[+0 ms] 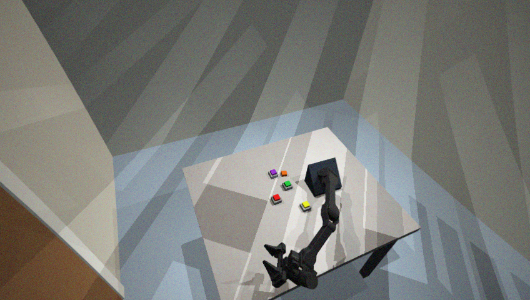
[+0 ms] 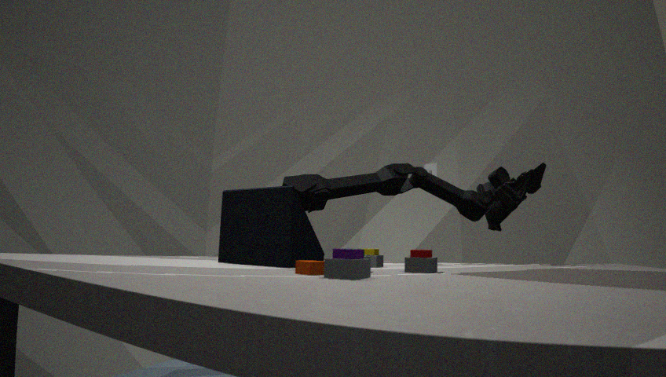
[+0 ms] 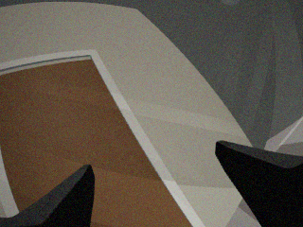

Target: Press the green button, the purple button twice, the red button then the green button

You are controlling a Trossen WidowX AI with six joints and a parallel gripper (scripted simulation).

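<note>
The green button [image 1: 287, 183] sits on its grey base in the top view; the exterior view does not show it. The purple button [image 1: 273, 172] [image 2: 348, 253] is beyond it, on a grey base. The red button [image 1: 276, 197] [image 2: 421, 253] is on the other side of the green one. All stand up from their bases. My gripper [image 1: 264, 254] [image 3: 157, 161] is open and empty, raised high above the table near its front edge, far from the buttons and tilted upward. In the wrist view no button shows.
A yellow button [image 1: 305, 204] [image 2: 371, 251] stands between the red button and the arm. A small orange block [image 1: 284, 173] [image 2: 309, 267] lies close beside the purple button. The dark arm base [image 1: 315, 180] [image 2: 261, 226] stands near the green button.
</note>
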